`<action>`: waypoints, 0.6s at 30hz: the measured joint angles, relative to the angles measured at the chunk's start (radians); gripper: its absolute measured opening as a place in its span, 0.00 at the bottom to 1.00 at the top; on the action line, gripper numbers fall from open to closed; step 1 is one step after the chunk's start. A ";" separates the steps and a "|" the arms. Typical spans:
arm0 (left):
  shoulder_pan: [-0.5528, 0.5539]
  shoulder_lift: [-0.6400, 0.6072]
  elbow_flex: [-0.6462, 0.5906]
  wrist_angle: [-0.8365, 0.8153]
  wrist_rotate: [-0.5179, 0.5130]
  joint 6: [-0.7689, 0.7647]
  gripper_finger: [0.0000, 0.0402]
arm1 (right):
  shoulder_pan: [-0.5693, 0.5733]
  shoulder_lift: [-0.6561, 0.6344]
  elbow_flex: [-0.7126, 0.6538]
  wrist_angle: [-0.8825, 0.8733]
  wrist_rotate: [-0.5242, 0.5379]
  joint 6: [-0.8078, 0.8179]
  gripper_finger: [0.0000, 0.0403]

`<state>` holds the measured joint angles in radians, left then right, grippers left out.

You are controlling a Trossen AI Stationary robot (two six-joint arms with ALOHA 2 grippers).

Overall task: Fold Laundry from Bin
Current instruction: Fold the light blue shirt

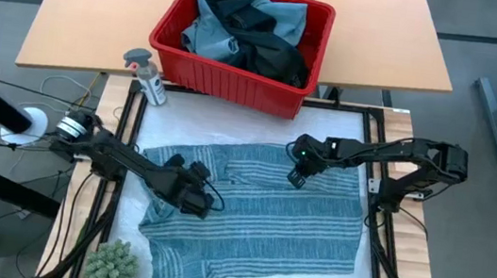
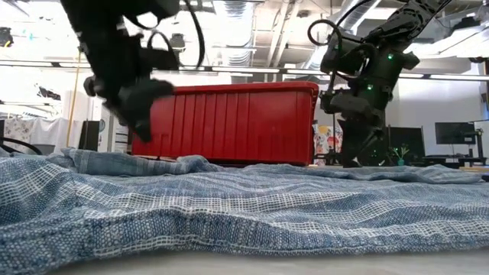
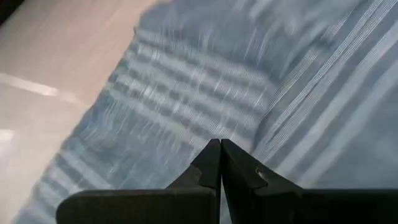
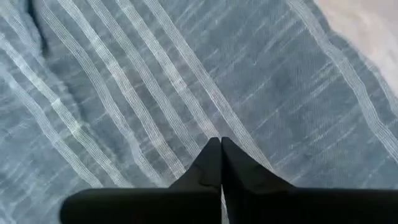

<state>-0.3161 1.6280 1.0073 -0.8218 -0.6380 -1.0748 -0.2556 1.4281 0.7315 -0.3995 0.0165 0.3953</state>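
Only wrist views show both tools (image 3: 220, 144) (image 4: 220, 142) pressed together, empty, over striped garment (image 1: 258, 216).

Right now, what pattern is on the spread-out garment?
Grey-blue cloth garment with pale stripes; right wrist view.

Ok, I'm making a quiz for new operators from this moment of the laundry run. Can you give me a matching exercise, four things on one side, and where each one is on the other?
Things:
1. striped garment
2. red bin
3. spray bottle
4. green spiky ball

Places:
A. on the wooden table, holding the light blue and dark clothes
B. spread flat on the white work surface under both arms
C. at the near left corner of the work surface
D. standing beside the bin's left front corner

Pairs: 1-B, 2-A, 3-D, 4-C
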 joint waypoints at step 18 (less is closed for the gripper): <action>0.104 -0.309 -0.500 0.480 0.143 -0.103 0.00 | -0.070 -0.003 -0.114 -0.017 0.017 0.018 0.04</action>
<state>-0.2116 1.3186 0.5074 -0.3415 -0.4951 -1.1779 -0.3261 1.4254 0.6179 -0.4169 0.0337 0.4134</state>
